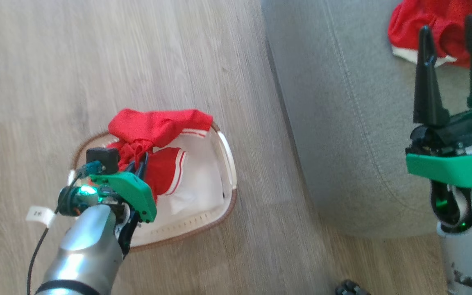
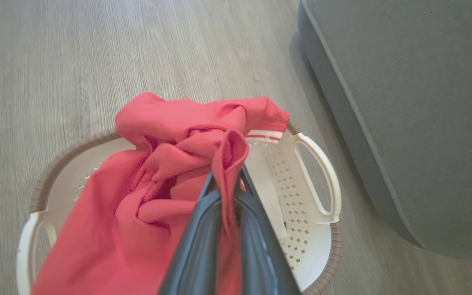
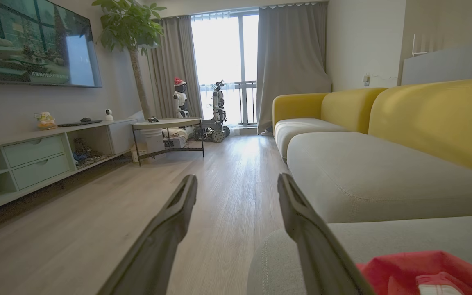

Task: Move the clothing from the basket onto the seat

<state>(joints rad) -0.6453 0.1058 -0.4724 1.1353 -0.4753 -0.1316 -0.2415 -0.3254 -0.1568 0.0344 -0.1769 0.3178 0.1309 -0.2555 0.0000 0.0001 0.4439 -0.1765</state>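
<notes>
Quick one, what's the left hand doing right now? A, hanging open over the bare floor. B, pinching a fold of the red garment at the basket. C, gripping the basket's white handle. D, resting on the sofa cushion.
B: in the left wrist view the left hand is closed on a bunched fold of the red garment over the basket.

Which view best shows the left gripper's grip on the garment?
Left wrist view: the left gripper pinches the red garment above the basket. Head view: its fingertips and the pinched fold show past the wrist. Right wrist view: looks along the seat.
</notes>
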